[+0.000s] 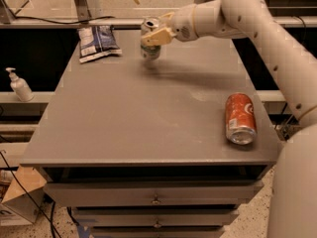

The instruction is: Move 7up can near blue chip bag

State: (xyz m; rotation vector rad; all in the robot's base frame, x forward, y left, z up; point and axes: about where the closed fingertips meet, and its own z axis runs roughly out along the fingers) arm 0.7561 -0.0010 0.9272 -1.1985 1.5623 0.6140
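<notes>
The 7up can point(150, 49), white and green with a silver top, is held upright in my gripper point(154, 32) a little above the far part of the grey table point(143, 118). The gripper's fingers are shut on the can's upper part, and my white arm reaches in from the right. The blue chip bag point(97, 42) lies flat at the table's far left corner, to the left of the can and apart from it.
An orange-red soda can point(240, 118) lies on its side near the table's right front edge. A white pump bottle point(19, 85) stands on a ledge left of the table. Drawers sit below the tabletop. A cardboard box point(17, 200) is on the floor at left.
</notes>
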